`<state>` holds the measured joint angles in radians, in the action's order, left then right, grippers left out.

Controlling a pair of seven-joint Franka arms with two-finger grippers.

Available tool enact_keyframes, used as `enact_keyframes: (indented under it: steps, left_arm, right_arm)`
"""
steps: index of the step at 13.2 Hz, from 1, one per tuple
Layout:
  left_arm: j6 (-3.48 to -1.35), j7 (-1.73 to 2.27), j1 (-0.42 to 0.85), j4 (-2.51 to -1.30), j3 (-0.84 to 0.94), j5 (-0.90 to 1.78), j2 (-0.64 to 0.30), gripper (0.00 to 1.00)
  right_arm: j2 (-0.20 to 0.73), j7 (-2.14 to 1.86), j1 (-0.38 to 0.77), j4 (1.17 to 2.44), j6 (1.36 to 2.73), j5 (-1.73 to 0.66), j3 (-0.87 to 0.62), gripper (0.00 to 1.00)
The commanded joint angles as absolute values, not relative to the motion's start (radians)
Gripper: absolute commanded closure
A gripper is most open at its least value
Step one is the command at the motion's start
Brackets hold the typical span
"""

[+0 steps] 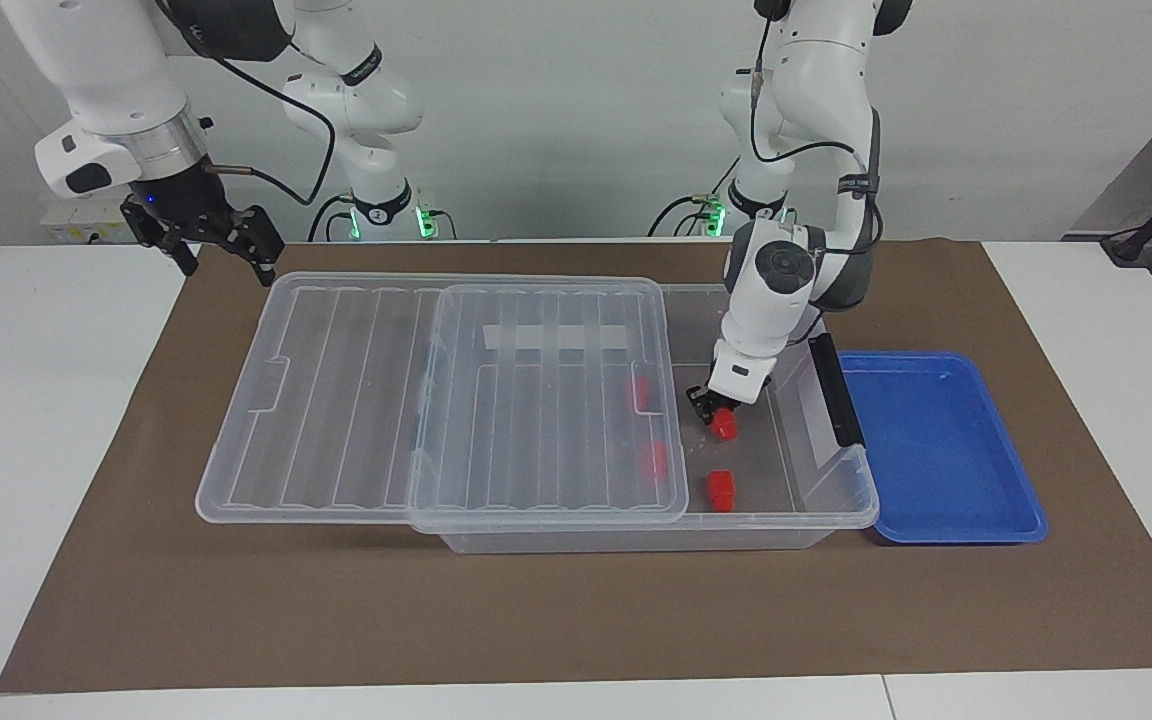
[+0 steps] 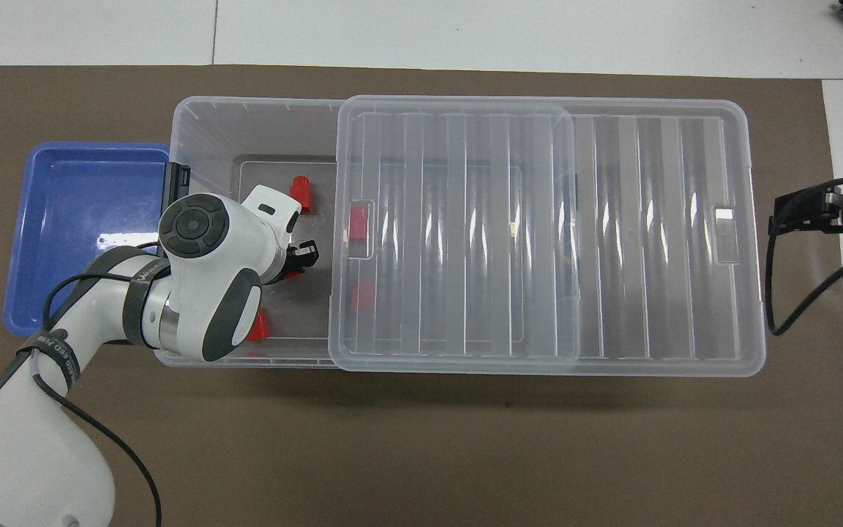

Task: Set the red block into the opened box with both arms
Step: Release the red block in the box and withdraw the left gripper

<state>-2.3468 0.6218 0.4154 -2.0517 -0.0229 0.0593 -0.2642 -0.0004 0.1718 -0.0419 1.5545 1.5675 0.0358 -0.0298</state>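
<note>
Red plastic shows between the fingertips of my left gripper (image 1: 718, 415), which are clamped on the red block (image 1: 726, 427) low inside the uncovered end of the box (image 1: 841, 500), the arm bent steeply down from its elbow with the wrist pointing almost straight down. Another red block (image 1: 721, 490) lies just beneath and beside that gripper on the box floor. My right gripper (image 1: 226, 255) waits with fingers spread wide, over the mat (image 1: 576, 610) off the lid's end.

the red block (image 1: 726, 427) is bright red. the box (image 1: 736, 310) is clear, with a ribbed clear lid (image 1: 436, 400), a white label strip (image 1: 556, 337) and a black bar handle (image 1: 836, 390). the tray (image 1: 936, 450) is blue. a brown mat (image 1: 576, 610) covers the white tabletop (image 1: 36, 400). the arms (image 1: 796, 280) are white with dark grey panels.
</note>
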Motion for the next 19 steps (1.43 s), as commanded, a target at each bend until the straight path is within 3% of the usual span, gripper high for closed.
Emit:
enact_keyframes:
  steps: [1,3,8,12,13,15,17,18,19]
  left_arm:
    - [-2.376,0.624,0.433,-2.080,-0.041,0.058,-0.252,0.63]
    - [-2.376,0.624,0.428,-2.080,-0.041,0.058,-0.252,0.54]
    - [-2.317,0.627,0.433,-2.053,-0.043,0.058,-0.247,0.48]
    - [-1.899,0.621,0.405,-1.802,-0.055,0.035,-0.201,0.44]
    - [-1.803,0.617,0.399,-1.742,-0.055,0.009,-0.186,0.39]
    - [-1.697,0.545,0.358,-1.677,-0.055,-0.041,-0.131,0.00]
    - [-1.614,0.349,0.267,-1.658,-0.057,-0.041,-0.062,0.00]
    - [-1.588,0.236,0.206,-1.667,-0.057,-0.041,-0.023,0.00]
    - [-1.565,0.121,0.143,-1.667,-0.057,-0.041,0.000,0.00]
  right_arm:
    - [-0.006,0.181,-0.048,1.569,1.585,0.034,-0.031,0.00]
    - [-0.006,0.181,-0.048,1.571,1.589,0.034,-0.031,0.00]
    - [-0.006,0.179,-0.049,1.571,1.591,0.034,-0.031,0.00]
    - [-0.006,0.179,-0.049,1.571,1.591,0.034,-0.031,0.00]
    - [-0.006,0.179,-0.049,1.571,1.591,0.034,-0.031,0.00]
    - [-0.006,0.179,-0.049,1.571,1.592,0.034,-0.031,0.00]
    - [-0.006,0.178,-0.052,1.572,1.594,0.034,-0.031,0.00]
    - [-0.008,0.176,-0.073,1.589,1.629,0.032,-0.031,0.09]
    - [-0.018,0.172,-0.092,1.624,1.681,0.032,-0.031,0.29]
